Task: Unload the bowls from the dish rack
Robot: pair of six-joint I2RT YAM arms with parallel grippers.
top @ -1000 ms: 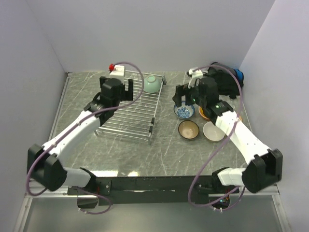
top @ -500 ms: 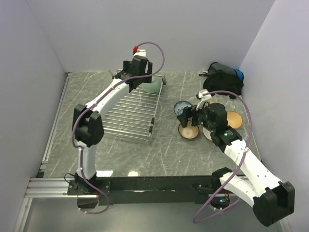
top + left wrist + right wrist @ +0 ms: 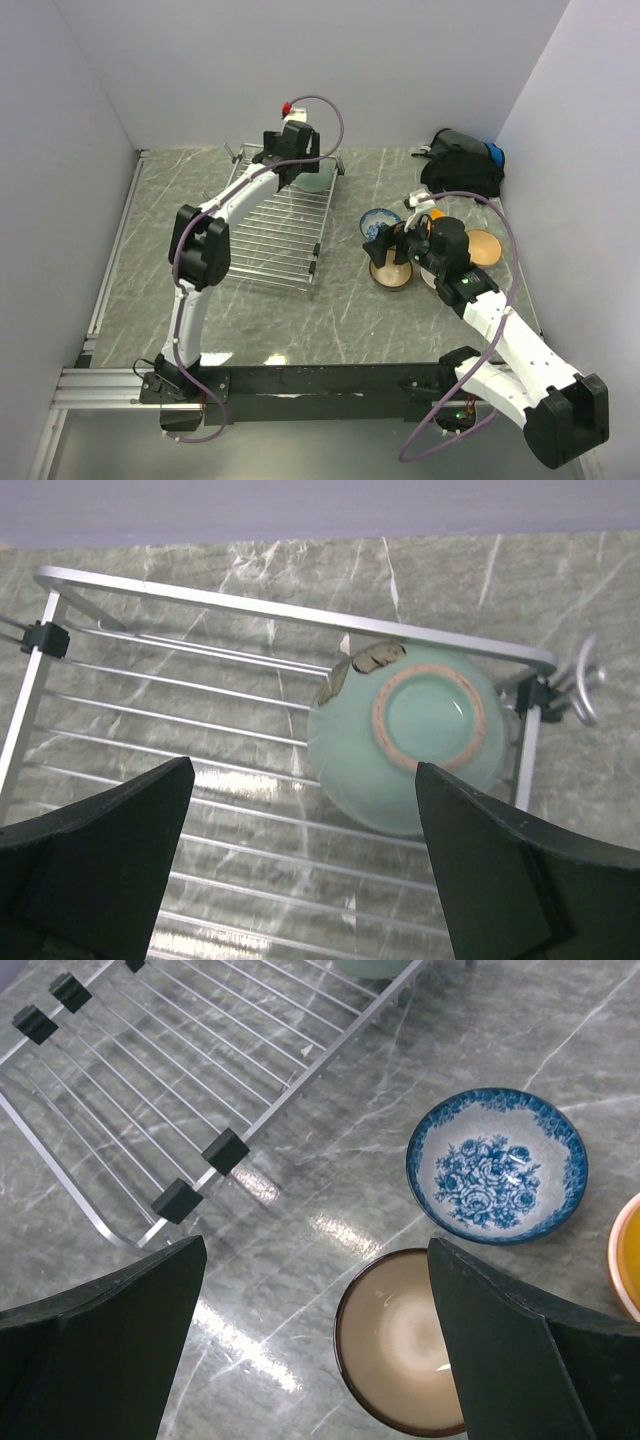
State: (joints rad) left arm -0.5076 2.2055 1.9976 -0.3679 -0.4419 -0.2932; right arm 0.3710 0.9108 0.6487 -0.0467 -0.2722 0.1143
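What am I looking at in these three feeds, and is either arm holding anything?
Two robot arms are bolted to a table. The overhead camera shows both; each wrist camera looks down past its own pincer. The left pincer hovers open above a pale green bowl, which sits upside down in a corner of the dish rack. The right pincer hangs open over a blue-patterned bowl and a brown-rimmed bowl on the table. Neither holds anything.

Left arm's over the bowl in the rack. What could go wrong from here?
The pale green bowl lies upside down in a corner of the dish rack; the left jaws could catch the wire or slip off its rounded side. The blue-patterned bowl and brown-rimmed bowl sit close below the right arm; a set-down there could knock them.
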